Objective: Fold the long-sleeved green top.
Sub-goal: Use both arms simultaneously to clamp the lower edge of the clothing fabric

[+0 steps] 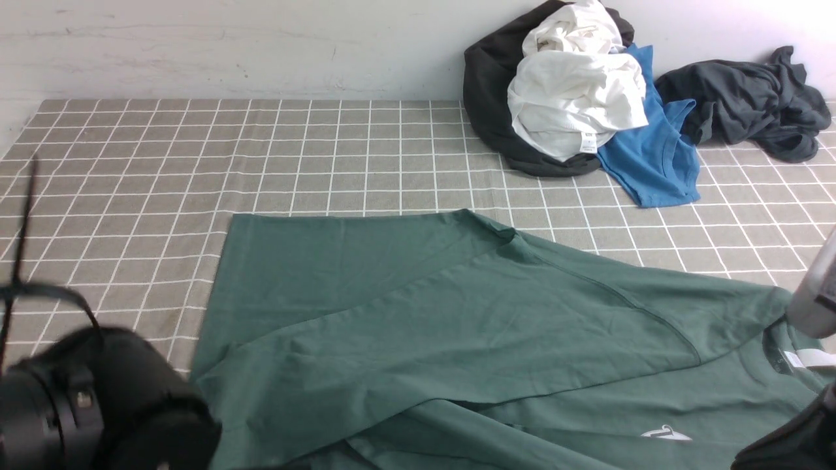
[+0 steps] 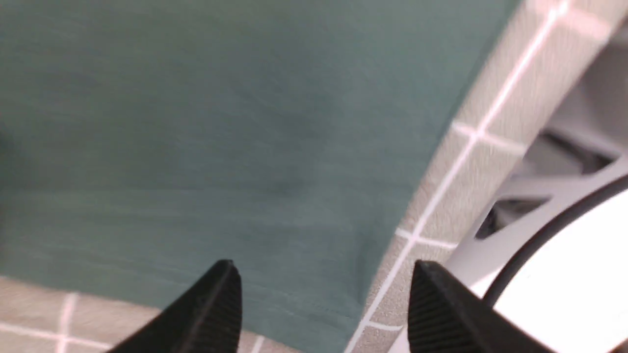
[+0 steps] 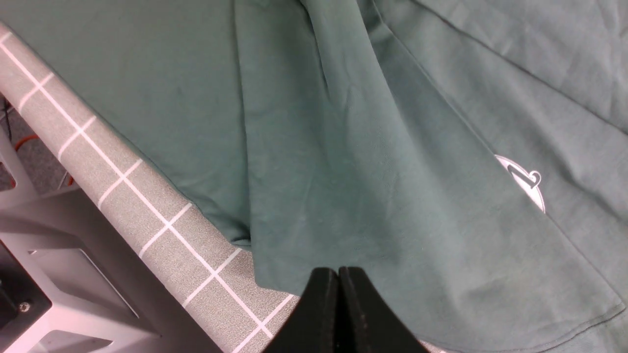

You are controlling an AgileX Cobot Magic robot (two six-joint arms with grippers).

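Note:
The green long-sleeved top point(image 1: 457, 313) lies spread on the checked tablecloth, with one part folded diagonally over the body. Its white chest logo point(image 1: 666, 433) and neck label point(image 1: 813, 358) show at the near right. My left gripper point(image 2: 324, 277) is open and empty, hovering over a corner of the top point(image 2: 196, 122) near the table's edge. My right gripper point(image 3: 338, 274) is shut, with no cloth visible between the tips. It is over a folded flap of the top point(image 3: 368, 171), beside the logo point(image 3: 525, 184). Only the arms show in the front view, the left point(image 1: 98, 405) and the right point(image 1: 816, 294).
A pile of clothes sits at the back right: a white garment point(image 1: 575, 98), a black one point(image 1: 490, 98), a bright blue shirt point(image 1: 653, 156) and a dark grey garment point(image 1: 751, 104). The table's near edge point(image 3: 122, 181) and metal frame point(image 3: 73, 274) are close to both grippers.

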